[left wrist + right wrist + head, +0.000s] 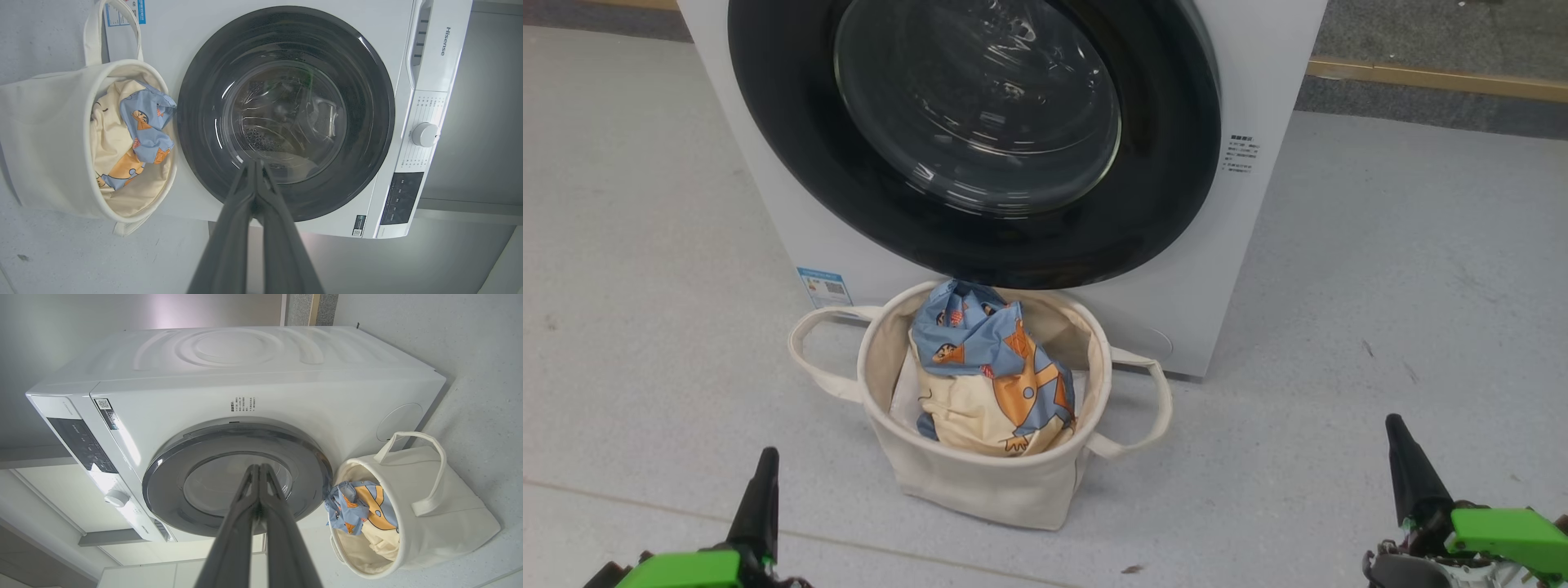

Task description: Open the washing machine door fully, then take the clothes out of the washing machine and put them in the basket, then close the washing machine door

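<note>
The door (976, 106) sits flush on the washing machine (1233, 278), and the clothes (992, 371) lie heaped in the basket (980, 490) just below it, so the job looks done. The left gripper (766, 457) and right gripper (1396, 429) are pinched closed, empty. Back straight away over the bare floor (1380, 327) — the basket's handles jut sideways.

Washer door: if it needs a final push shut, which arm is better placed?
Left, probably. The left gripper points squarely at the door; the right gripper faces it at a slant. Both are shut.

Left tool (766, 459) and right tool (1396, 429) sit low, well apart, fingers pressed together.
</note>
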Controlling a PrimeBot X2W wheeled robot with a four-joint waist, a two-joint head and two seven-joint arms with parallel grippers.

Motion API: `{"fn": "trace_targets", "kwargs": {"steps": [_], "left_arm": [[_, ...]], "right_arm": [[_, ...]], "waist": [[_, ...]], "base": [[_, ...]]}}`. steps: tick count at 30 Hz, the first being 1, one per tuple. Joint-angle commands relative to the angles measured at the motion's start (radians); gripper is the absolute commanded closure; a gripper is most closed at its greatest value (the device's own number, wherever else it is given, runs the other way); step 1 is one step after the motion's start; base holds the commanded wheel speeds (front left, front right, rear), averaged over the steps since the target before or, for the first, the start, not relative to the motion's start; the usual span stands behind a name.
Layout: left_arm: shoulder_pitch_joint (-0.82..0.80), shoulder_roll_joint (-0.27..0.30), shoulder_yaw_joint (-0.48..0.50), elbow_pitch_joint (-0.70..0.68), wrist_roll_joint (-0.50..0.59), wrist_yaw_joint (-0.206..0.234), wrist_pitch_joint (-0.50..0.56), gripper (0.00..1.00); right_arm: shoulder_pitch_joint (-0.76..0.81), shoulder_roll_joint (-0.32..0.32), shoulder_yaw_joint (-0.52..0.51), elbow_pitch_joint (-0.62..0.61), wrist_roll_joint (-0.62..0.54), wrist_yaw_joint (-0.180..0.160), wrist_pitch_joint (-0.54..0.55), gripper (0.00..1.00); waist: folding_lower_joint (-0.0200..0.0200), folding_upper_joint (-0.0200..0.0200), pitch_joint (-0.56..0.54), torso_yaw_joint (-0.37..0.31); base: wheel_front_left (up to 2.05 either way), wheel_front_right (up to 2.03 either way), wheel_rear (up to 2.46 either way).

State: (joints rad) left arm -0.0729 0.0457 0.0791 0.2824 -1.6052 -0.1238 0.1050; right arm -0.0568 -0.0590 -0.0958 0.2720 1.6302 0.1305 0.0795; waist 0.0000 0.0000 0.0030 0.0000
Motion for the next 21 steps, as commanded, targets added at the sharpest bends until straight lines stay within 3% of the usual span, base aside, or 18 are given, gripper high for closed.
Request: {"fn": "trace_targets", "kwargs": {"steps": [1,21], "left_arm": [[-0.035,0.004,0.035,-0.037,-0.003,-0.007,0.009,1.00],[-0.035,0.004,0.035,-0.037,-0.003,-0.007,0.008,1.00]], "right_arm": [[-0.048,-0.016,0.016,-0.029,0.007,0.000,0.006,1.00],[-0.049,-0.011,0.009,-0.029,0.001,0.000,0.012,1.00]], "waist": [[0.0000,0.0000,0.000,0.000],[0.0000,0.0000,0.000,0.000]], "base": [[0.00,0.00,0.00],[0.00,0.00,0.00]]}}
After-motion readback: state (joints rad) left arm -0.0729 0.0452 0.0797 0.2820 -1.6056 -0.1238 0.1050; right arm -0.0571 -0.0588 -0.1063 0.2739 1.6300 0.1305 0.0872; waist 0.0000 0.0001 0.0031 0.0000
